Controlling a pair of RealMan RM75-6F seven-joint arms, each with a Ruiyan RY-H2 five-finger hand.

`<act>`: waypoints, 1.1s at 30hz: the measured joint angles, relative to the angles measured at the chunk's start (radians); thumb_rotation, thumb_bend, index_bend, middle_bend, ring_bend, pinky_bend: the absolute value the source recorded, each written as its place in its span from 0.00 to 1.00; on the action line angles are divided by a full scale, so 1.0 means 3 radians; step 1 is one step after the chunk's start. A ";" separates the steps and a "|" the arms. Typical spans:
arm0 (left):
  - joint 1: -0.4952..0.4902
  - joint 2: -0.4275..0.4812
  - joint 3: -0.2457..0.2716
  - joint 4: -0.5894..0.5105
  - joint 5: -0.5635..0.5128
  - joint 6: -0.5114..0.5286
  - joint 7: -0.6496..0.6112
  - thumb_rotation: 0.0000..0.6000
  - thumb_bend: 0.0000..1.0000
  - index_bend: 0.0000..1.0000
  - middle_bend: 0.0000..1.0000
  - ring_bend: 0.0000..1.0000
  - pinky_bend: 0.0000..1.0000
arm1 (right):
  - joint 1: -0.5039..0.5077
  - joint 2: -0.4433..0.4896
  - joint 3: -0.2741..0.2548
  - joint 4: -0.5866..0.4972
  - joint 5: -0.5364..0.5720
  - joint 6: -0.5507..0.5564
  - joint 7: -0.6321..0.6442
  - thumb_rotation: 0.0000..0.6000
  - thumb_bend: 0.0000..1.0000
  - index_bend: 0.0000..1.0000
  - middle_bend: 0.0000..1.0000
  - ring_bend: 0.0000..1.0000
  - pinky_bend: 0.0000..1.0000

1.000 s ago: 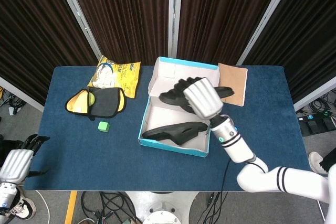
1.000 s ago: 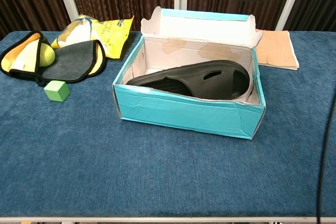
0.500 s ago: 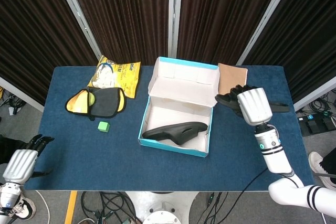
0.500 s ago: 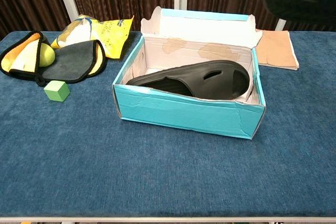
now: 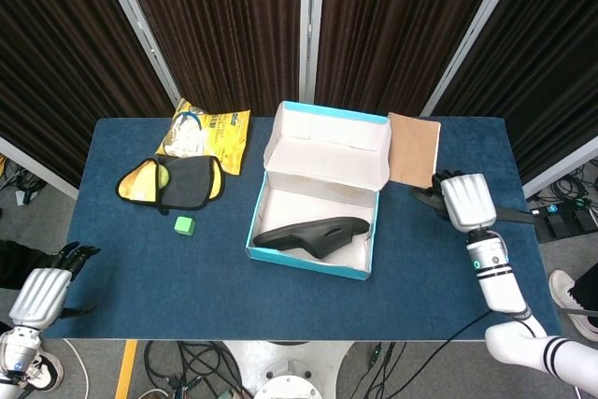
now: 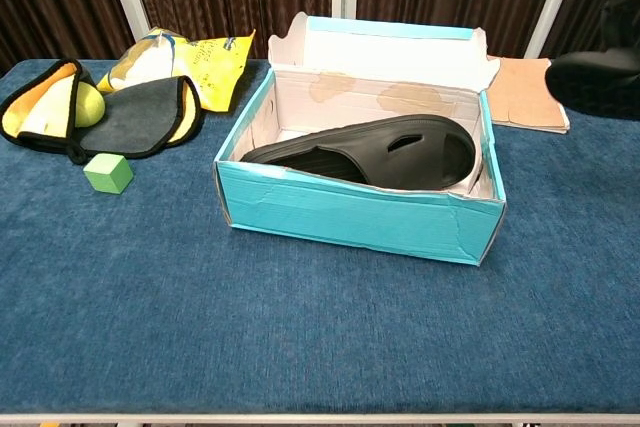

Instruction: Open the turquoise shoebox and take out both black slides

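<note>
The turquoise shoebox (image 5: 280, 249) (image 6: 350, 217) stands open mid-table, its lid (image 5: 332, 145) tipped back. One black slide (image 5: 313, 233) (image 6: 375, 152) lies inside it. My right hand (image 5: 465, 201) holds the second black slide (image 5: 509, 215) (image 6: 598, 82) in the air over the table's right side, well clear of the box; the hand hides most of that slide in the head view. My left hand (image 5: 42, 292) hangs low off the table's front left corner with its fingers spread and nothing in them.
A tan flat pad (image 5: 414, 149) lies just right of the lid. At the left sit a yellow snack bag (image 5: 204, 133), a black-and-yellow pouch (image 5: 173, 182) holding a green ball, and a small green cube (image 5: 184, 224).
My right hand has carried the second slide up out of the box and rightward, then lower over the table's right side. The left hand sank slightly.
</note>
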 measured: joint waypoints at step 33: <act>0.0020 -0.0041 -0.0009 0.0078 -0.0004 0.0063 0.0006 1.00 0.00 0.16 0.15 0.08 0.29 | 0.0114 -0.0161 -0.0044 0.0072 -0.0092 -0.0901 0.0056 1.00 0.00 0.31 0.35 0.14 0.21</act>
